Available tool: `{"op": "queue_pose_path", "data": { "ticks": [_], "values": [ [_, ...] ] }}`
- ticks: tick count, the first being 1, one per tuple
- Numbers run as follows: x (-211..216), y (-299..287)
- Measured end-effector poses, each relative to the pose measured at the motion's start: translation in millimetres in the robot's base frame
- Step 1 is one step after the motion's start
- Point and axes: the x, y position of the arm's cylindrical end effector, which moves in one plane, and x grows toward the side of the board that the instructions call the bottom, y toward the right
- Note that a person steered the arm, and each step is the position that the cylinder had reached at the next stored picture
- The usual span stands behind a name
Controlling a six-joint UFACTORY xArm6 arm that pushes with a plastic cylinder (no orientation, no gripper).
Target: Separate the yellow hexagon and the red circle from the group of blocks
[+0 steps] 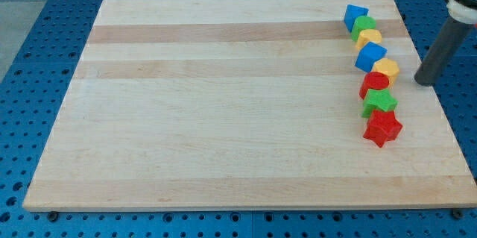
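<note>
Several blocks stand in a touching column at the view's right on the wooden board (223, 104). The yellow hexagon (387, 69) sits mid-column, with the red circle (375, 83) just below and left of it, touching it. Above are a blue block (355, 16), a green block (364, 24), a yellow block (370, 39) and a second blue block (370, 57). Below are a green star (381, 102) and a red star (382, 127). My tip (423, 82) rests on the board right of the yellow hexagon, a short gap apart.
The board's right edge (436, 96) runs close beside my tip. A blue perforated table (30, 59) surrounds the board.
</note>
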Motion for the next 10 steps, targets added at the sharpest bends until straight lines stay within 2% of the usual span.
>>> {"op": "queue_pose_path", "data": {
  "ticks": [4, 7, 8, 10],
  "values": [
    [-2.1, -107.1],
    [-2.1, -109.4],
    [-6.6, -88.9],
    [-54.1, -90.5]
  ]
}}
